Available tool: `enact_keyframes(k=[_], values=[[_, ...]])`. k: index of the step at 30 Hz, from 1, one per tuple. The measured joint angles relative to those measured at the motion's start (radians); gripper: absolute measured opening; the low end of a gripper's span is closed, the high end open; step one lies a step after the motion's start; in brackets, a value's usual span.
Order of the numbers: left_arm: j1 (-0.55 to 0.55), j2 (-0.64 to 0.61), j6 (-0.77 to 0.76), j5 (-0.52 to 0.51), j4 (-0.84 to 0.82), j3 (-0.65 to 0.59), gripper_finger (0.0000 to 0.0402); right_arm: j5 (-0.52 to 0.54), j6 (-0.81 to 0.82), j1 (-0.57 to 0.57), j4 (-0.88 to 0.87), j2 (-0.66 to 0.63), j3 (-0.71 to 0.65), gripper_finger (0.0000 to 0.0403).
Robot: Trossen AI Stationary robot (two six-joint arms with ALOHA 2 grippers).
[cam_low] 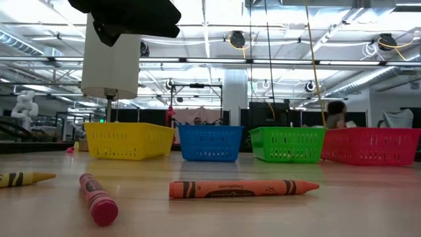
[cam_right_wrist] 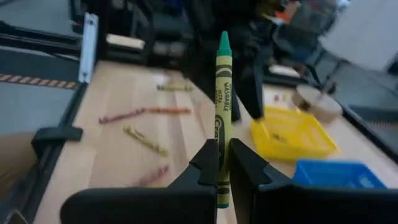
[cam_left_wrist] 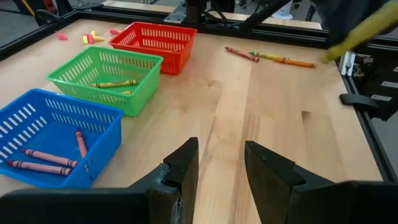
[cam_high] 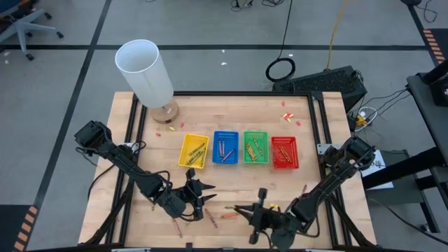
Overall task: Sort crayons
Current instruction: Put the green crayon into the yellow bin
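I have my right gripper [cam_right_wrist: 219, 163] clamped low on a green crayon [cam_right_wrist: 222, 106] above the near table edge, my left gripper [cam_left_wrist: 221, 163] hangs apart and empty; I judge it light, stiff, slippery and brittle, best held mid-length.

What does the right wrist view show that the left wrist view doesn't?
Only the right wrist view: the yellow tray. Only the left wrist view: the green tray and the red tray. Both show the blue tray and loose crayons on the table.
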Motion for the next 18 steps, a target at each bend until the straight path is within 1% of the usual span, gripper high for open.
enact_keyframes(k=[3, 5, 7, 10, 12, 18], values=[[-0.006, 0.0, -0.001, 0.003, 0.0, 0.0, 0.0128, -0.044, -0.131, -0.026, 0.12, 0.0, 0.0, 0.0], [-0.011, 0.0, -0.001, 0.004, 0.001, 0.0, 0.0128, -0.096, -0.215, -0.048, 0.188, -0.001, 0.0, 0.0], [-0.014, 0.0, 0.0, 0.005, 0.0, 0.0, 0.0128, -0.15, -0.266, -0.079, 0.253, -0.001, -0.008, 0.0], [-0.018, 0.0, 0.002, 0.008, -0.001, 0.0, 0.0128, -0.242, -0.294, -0.13, 0.406, -0.001, -0.067, 0.0], [-0.025, 0.0, 0.021, 0.007, -0.002, 0.0, 0.0128, -0.309, -0.3, -0.162, 0.541, 0.004, -0.128, 0.0], [-0.039, 0.0, 0.039, 0.008, -0.002, 0.0, 0.0128, -0.448, -0.341, -0.218, 0.904, 0.021, -0.288, 0.0]])
